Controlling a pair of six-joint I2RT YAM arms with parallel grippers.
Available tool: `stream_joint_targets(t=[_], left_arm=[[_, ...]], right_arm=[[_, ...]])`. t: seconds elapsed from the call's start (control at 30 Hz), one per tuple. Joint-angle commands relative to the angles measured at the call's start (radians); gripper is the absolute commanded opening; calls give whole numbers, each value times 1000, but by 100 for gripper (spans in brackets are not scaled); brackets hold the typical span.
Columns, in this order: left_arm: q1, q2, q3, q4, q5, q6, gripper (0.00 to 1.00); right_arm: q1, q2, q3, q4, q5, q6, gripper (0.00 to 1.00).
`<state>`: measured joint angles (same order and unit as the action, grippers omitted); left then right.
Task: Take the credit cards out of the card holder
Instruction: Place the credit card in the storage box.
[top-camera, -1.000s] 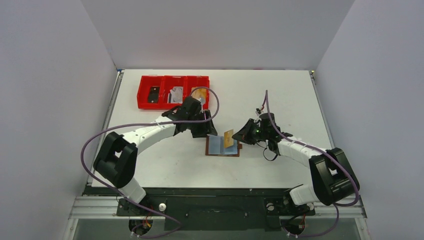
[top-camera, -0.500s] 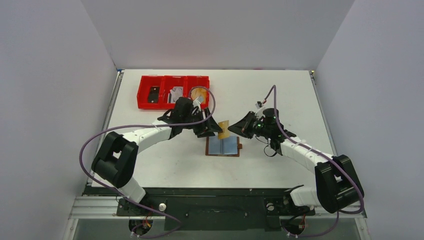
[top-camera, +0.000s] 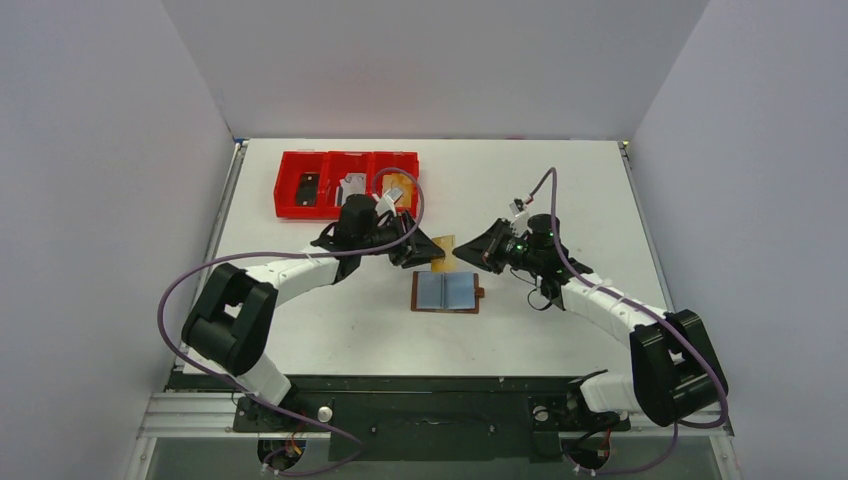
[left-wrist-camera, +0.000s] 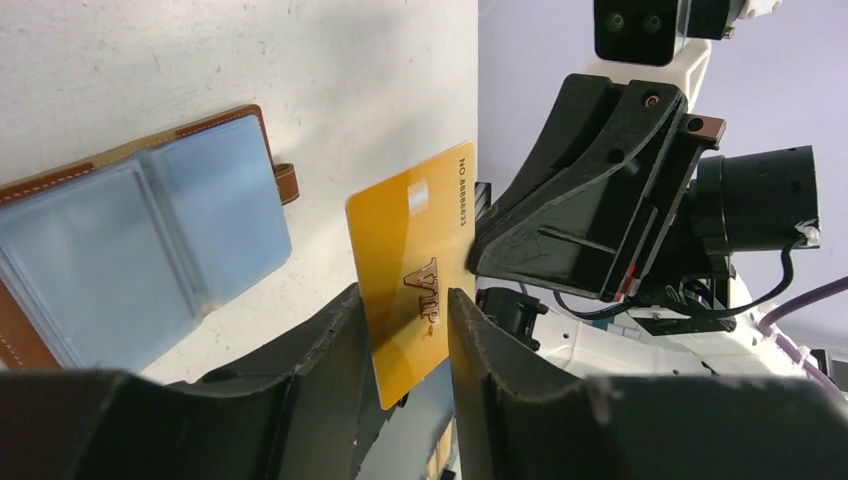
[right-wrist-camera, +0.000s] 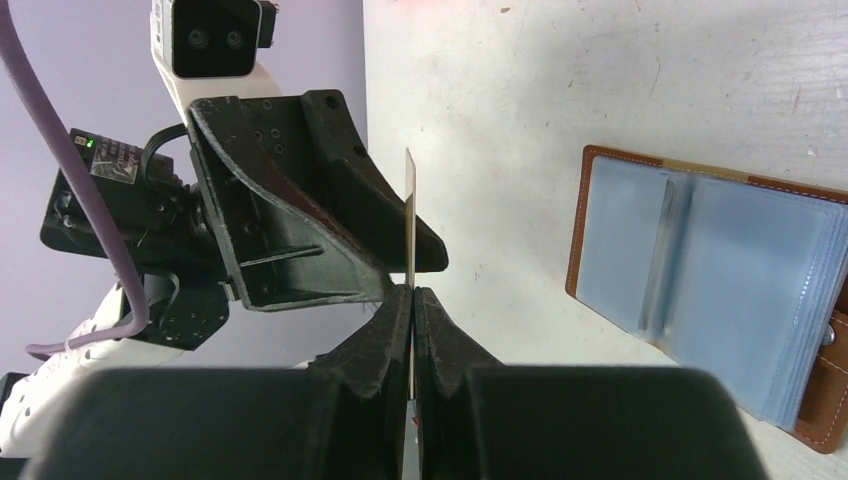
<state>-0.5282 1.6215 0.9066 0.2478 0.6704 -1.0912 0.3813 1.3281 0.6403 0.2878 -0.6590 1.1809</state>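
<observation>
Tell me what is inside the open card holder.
Only grey-blue sleeves show inside the card holder, no card visible in the top ones; the sleeves stacked underneath are covered, contents unseen.

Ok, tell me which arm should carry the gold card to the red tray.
Left. The left tool flanks the card, and the tray lies just behind it; the right tool, pinching the card, is farther off.

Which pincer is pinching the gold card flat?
The right pincer, fingers pressed together on the gold card; the left pincer's fingers stand apart either side.
</observation>
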Motion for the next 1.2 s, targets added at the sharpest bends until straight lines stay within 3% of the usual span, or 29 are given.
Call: stream_joint_targets(t=[0.0,0.13,0.17,0.23,0.27,0.33,0.43,0.67,0.8,0.93,1.17], left_arm=[[5,-17,-16,115,44,-39,23],[5,-19,-26,123,45,-44,0],[5,-20,-28,125,45,-45,0],[5,-25,-32,125,41,-44,0],[5,-29,-33,120,39,-38,0],[5,-36,-31,96,27,-22,0],[6,-52,-18,32,2,10,0],[18,-89,63,-152,-106,129,0],[51,-92,169,-334,-224,219,0],[99,-45,354,-553,-360,313,0],[173,144,605,-717,-494,454,0]], right_arm=[[10,-20,40,48,-7,0,0],[16,-21,45,33,2,-13,0],[18,-21,50,26,5,-19,0],[24,-22,65,-19,24,-48,13],[25,-26,71,-55,43,-72,28],[28,-35,92,-106,65,-106,50],[30,-57,111,-202,109,-160,64],[29,-114,145,-369,277,-234,67],[30,-140,156,-429,332,-264,67],[27,-153,161,-463,328,-285,67],[23,-194,142,-487,320,-305,67]])
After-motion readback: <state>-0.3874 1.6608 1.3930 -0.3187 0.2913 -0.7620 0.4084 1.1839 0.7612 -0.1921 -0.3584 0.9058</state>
